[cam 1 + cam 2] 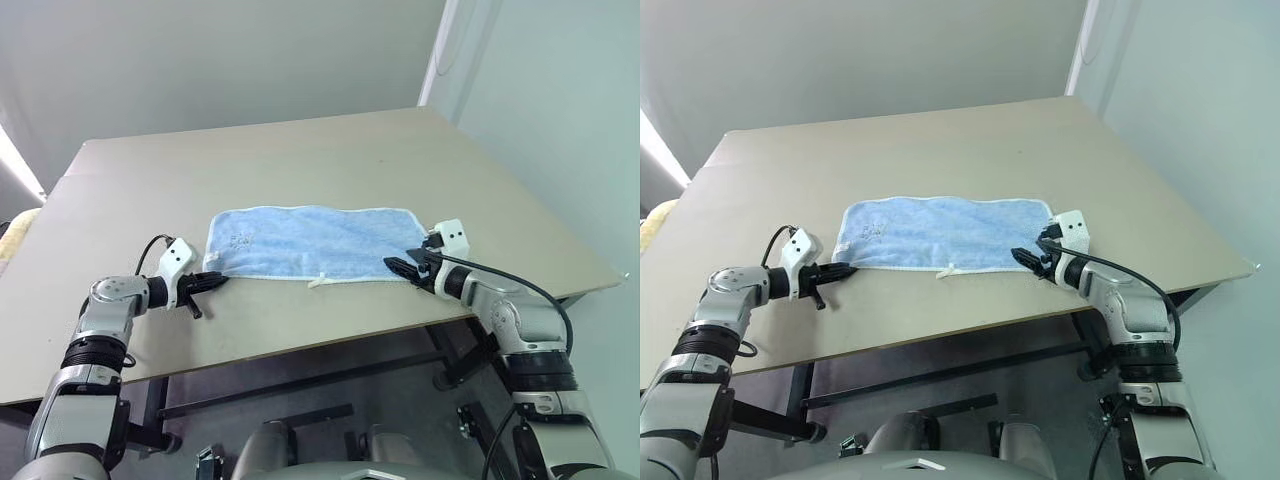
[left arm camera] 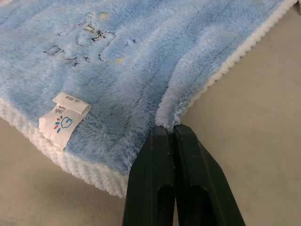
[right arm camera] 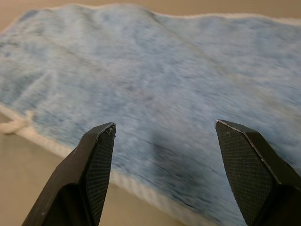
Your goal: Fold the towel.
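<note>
My left gripper (image 2: 175,128) is closed, pinching the towel (image 1: 315,243) at its near-left corner. The wrist view shows both fingers pressed together with a small ridge of pile and hem puckered up between the tips. A white label (image 2: 63,117) sits just beside the pinch on the adjoining edge, and faint embroidery (image 2: 82,42) lies further in.

My right gripper (image 3: 164,129) has its fingers spread wide, nothing between them. It sits at the near-right corner, tips over the cloth just inside the hem, but I cannot tell whether they touch it.

The towel lies flat and spread out toward the front of the table (image 1: 300,150), long side running left to right, near edge a little back from the table's near edge. A small white loop (image 1: 320,281) sticks out from the middle of the near hem.

Handling judgement: light, soft, limp terry. It will drape and sag from any held point and will not keep shape on its own. The pile looks grippy, not slippery, and nothing here is fragile. The corded hem is the firmest part, so corners at the hem are the places to hold. Both near corners should be held so the edge lifts evenly.

Step in hand: left corner secured, right corner not yet taken. Fold not begun. Risk: a thin pinch may slip off the hem when lifted.
</note>
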{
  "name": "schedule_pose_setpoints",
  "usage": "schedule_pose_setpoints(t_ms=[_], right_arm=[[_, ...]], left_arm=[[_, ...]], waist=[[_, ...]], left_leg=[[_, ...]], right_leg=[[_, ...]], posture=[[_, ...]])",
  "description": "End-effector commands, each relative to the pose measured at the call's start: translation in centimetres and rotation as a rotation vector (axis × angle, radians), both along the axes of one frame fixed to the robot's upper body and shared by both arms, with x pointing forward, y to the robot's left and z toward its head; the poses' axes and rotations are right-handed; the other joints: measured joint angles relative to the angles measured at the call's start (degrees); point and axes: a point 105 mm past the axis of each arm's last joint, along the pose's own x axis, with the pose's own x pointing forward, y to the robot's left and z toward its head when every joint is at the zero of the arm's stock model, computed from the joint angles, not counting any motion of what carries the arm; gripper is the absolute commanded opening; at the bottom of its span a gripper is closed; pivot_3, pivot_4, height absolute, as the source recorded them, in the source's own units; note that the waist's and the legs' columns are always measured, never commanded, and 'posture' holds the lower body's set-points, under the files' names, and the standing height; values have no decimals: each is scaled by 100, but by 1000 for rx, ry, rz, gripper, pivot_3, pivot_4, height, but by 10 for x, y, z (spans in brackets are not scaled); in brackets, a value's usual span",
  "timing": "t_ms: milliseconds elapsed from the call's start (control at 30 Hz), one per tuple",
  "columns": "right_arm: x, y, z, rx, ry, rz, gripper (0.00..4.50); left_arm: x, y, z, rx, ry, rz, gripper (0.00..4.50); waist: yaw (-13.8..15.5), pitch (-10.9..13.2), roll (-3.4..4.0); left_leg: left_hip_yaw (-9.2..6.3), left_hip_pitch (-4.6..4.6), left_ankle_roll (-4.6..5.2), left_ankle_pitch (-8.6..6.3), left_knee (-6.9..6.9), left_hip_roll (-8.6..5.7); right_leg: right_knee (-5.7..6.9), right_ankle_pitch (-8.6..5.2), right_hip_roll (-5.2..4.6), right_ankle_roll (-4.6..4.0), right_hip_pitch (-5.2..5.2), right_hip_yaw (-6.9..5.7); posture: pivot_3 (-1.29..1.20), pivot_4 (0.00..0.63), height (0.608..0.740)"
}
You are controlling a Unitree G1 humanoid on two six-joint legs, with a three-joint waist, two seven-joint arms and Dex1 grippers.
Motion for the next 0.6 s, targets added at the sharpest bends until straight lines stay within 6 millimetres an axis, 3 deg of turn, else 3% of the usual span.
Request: schedule_pose_setpoints(t_ms=[33,233,400,600], right_arm=[[2,-14,15,-30,-61,-9,3536],[-9,-40,9,-130,-24,14,3536],[-17,-44,7,-182,-10,57,3536],[-12,-45,2,-187,-3,36,3536]], left_arm=[[1,3,10,-9,-28,10,36],[-8,4,6,-11,1,0,36],[-17,4,14,-27,0,-13,36],[-26,16,14,-11,20,22,36]], waist=[[-4,0,0],[-19,1,-1],[-30,1,-2],[-28,1,-2]], left_leg=[[1,0,1,0,0,0],[1,1,1,0,0,0],[1,3,1,0,0,2],[0,3,0,-1,1,4]], right_leg=[[0,0,1,1,0,0],[0,-3,4,6,1,0],[1,-3,6,6,0,2],[1,-3,4,6,-1,3]], posture=[[0,0,740],[0,0,740],[0,0,740],[0,0,740]])
